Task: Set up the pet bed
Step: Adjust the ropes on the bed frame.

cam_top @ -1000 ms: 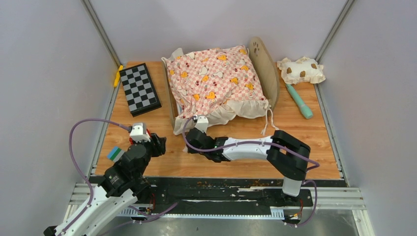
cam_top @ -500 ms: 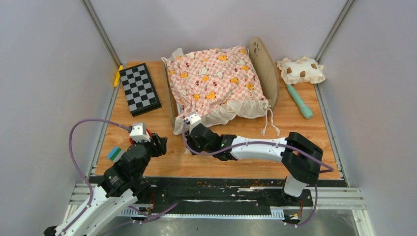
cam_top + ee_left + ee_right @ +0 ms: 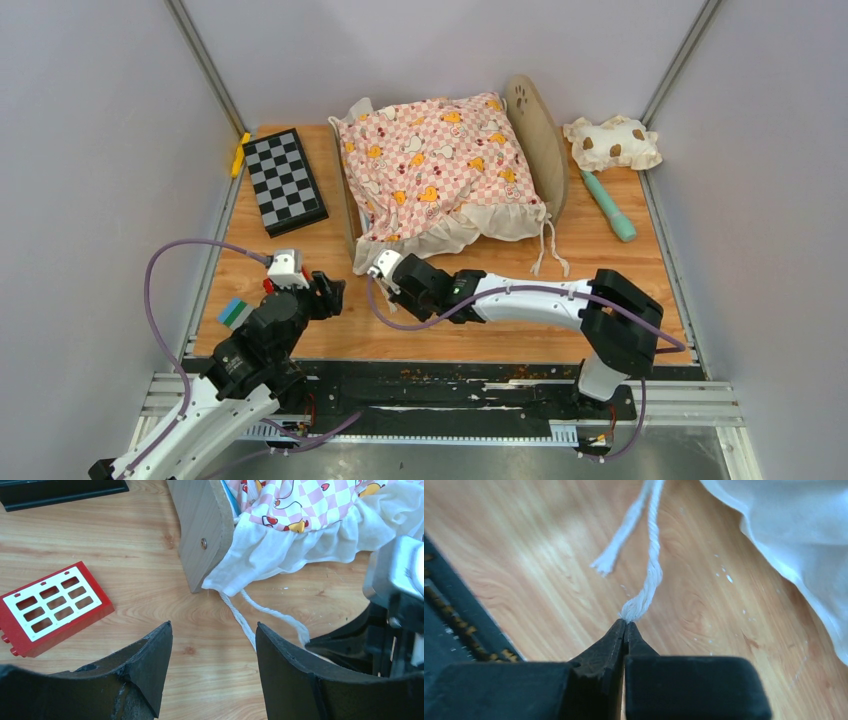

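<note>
Pet bed [image 3: 540,140] at far middle of worktop [image 3: 558,352], under pink checkered cushion [image 3: 435,165]. Right end effector [image 3: 625,625] clenched on tip of cushion's white cord [image 3: 651,565], near bed's front corner. Left end effector [image 3: 214,645] released, empty.

Chessboard [image 3: 285,181]: flat, far-left worktop [image 3: 450,340].
Yellow piece [image 3: 240,154]: beside chessboard's far corner.
Spotted pillow [image 3: 612,143]: far-right corner.
Teal stick [image 3: 608,205]: before pillow.
Red window brick [image 3: 52,608]: flat, near-left.
Pink cushion [image 3: 435,160]: ruffled, cord [image 3: 653,570] trailing.
</note>
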{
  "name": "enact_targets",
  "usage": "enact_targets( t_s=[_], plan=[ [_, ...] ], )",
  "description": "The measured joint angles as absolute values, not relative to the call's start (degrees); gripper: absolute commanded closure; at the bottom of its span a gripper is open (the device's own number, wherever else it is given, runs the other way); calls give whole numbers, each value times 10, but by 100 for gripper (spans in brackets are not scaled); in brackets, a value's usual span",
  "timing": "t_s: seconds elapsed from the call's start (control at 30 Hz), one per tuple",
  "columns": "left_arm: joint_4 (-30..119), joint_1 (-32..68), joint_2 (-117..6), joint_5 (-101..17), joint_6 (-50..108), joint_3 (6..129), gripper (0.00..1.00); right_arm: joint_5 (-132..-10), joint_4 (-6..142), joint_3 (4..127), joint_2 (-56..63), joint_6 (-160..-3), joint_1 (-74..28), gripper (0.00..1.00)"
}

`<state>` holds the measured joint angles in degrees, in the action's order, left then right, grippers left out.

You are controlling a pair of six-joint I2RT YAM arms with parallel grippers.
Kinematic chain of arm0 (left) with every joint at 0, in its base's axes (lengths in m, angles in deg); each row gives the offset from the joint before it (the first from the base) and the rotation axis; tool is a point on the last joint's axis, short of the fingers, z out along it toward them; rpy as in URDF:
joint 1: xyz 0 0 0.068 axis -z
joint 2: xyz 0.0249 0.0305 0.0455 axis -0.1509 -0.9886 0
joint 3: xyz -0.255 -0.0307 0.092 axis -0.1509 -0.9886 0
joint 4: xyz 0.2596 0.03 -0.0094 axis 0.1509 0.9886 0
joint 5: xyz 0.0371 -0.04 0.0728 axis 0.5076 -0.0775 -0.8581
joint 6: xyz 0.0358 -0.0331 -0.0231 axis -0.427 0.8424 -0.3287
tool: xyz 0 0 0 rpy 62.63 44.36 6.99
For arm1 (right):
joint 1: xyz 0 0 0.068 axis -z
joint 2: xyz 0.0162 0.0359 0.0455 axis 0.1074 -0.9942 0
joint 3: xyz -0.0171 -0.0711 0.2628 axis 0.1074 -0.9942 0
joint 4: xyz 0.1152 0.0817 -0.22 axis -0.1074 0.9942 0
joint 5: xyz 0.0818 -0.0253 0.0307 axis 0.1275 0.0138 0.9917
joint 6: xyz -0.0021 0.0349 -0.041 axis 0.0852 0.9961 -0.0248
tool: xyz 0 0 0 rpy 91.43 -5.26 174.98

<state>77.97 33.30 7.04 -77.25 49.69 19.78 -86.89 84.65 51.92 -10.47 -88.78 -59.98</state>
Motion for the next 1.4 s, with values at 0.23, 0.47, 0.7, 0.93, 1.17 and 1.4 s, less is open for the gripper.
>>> enact_targets(
  t_s=[0.23,0.47,0.7,0.93,1.17,1.4],
  plan=[
    [779,333,70,-772,498,198,31,-929,880,510,-108,-813,-538,47],
    [779,333,66,-772,498,198,31,-1007,919,510,-108,-728,-515,48],
    [779,333,65,-772,498,198,31,-970,884,519,-108,-645,-515,50],
    [779,333,64,-772,498,198,31,-851,726,524,-141,-704,-516,47],
    [779,333,64,-772,498,198,31,-800,629,532,-211,-788,-516,50],
    [779,333,64,-772,498,198,31,-809,581,538,-244,-826,-515,52]
  ],
)
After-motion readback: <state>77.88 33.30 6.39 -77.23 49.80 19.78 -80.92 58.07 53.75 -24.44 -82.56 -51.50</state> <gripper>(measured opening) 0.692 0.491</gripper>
